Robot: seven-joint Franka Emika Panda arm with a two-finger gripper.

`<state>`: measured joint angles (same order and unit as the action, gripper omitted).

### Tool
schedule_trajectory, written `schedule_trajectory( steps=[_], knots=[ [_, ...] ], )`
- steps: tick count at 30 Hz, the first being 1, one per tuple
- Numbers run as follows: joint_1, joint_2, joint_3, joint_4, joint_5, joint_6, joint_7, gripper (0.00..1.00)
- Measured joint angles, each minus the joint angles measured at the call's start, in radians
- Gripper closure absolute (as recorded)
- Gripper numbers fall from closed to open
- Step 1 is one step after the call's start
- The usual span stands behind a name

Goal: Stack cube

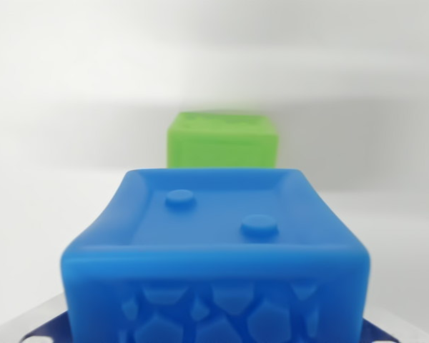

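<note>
A blue cube (214,243) fills the lower half of the wrist view, very close to the camera. Its top face has a raised rim and two round studs, and its front face carries a pebble pattern. Grey finger parts show at the bottom left (39,325) and bottom right (397,330), pressed against the cube's sides, so my gripper (214,332) is shut on it. A green cube (223,139) sits farther off, just beyond the blue one and slightly toward the wrist view's right. It is blurred, and its lower part is hidden by the blue cube.
A plain white surface (50,143) surrounds both cubes, with soft grey shadow bands across the background. No other objects show.
</note>
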<state>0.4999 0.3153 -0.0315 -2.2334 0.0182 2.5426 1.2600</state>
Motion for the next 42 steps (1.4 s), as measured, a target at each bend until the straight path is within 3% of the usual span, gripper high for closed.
schedule_trajectory(
  steps=[14,32,33,42],
  knots=[
    [0.0,0.084,0.0,0.004,0.002,0.079,0.0,1.0],
    [-0.001,0.134,0.001,0.011,0.004,0.125,-0.001,1.0],
    [-0.001,0.134,0.002,0.011,0.004,0.125,-0.001,0.0],
    [-0.001,0.134,0.002,0.011,0.004,0.126,-0.001,0.0]
  ],
)
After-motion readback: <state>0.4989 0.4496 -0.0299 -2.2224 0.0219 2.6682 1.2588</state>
